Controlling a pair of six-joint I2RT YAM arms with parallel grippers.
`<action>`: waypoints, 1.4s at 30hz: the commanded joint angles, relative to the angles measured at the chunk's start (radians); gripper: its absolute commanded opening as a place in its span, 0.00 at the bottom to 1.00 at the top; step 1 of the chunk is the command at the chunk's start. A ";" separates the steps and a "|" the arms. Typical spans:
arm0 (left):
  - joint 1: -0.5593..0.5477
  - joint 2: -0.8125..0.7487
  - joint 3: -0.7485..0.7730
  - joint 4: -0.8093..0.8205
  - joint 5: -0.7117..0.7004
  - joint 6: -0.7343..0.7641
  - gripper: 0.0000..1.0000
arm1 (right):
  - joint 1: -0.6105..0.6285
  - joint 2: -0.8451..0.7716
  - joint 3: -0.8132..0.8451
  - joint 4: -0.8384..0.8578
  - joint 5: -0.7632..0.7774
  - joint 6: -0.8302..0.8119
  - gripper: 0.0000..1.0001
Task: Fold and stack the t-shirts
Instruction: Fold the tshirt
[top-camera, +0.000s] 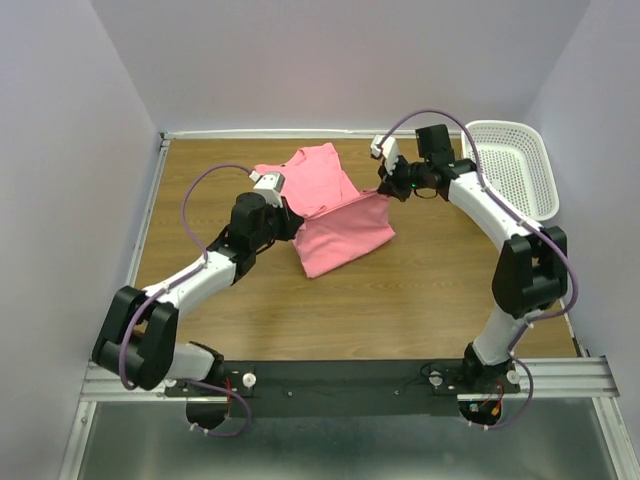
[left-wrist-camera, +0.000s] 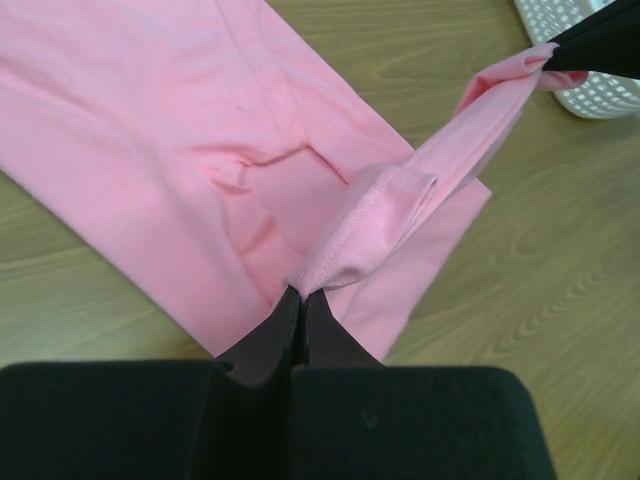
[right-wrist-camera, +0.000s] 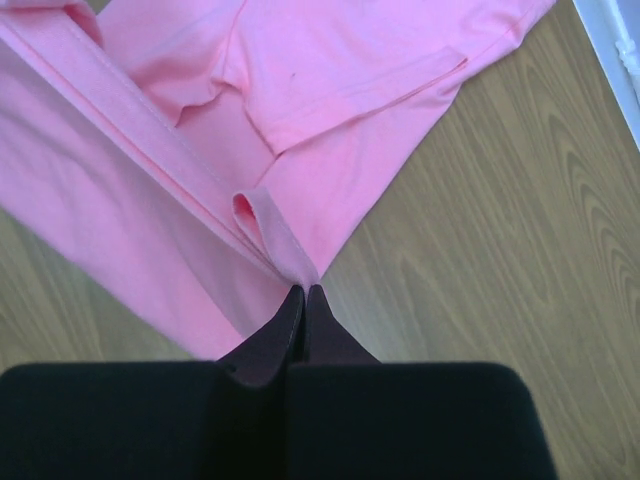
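Salmon-pink t-shirt (top-camera: 345, 238) at mid-fold, resting midway between the left and right edges of the counter (top-camera: 420, 310) and somewhat nearer its far edge.

Nearest the arms, one panel of the cloth hangs from a raised hem down to the wood, its lower edge resting on the counter. The hem is drawn into a taut band between the two arms. The left end effector (left-wrist-camera: 303, 298) is clenched on the band's left end, where the seam bunches into a small loop. The right end effector (right-wrist-camera: 303, 295) is clenched on the band's right end, fingertips pressed together over a doubled fold of hem.

Beyond the band, the rest of the garment lies flat on the wood, showing a short sleeve, stitched seams and a few soft creases; it bears no print.

At the far right corner stands a white perforated basket (top-camera: 515, 170), well apart from the cloth.

Progress, as judged: the sides and sleeves are folded in, and the next fold is in hand but not yet laid down. Further folds, smoothing and stacking remain. No folded stack and no second shirt appear in any view.
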 joint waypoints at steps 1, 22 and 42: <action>0.059 0.080 0.057 0.053 0.013 0.053 0.00 | 0.003 0.100 0.118 0.009 -0.032 0.022 0.01; 0.166 0.293 0.145 0.097 0.060 0.063 0.00 | 0.011 0.390 0.420 0.008 -0.024 0.083 0.01; 0.197 0.342 0.173 0.081 0.056 0.070 0.00 | 0.017 0.485 0.521 0.008 0.005 0.105 0.01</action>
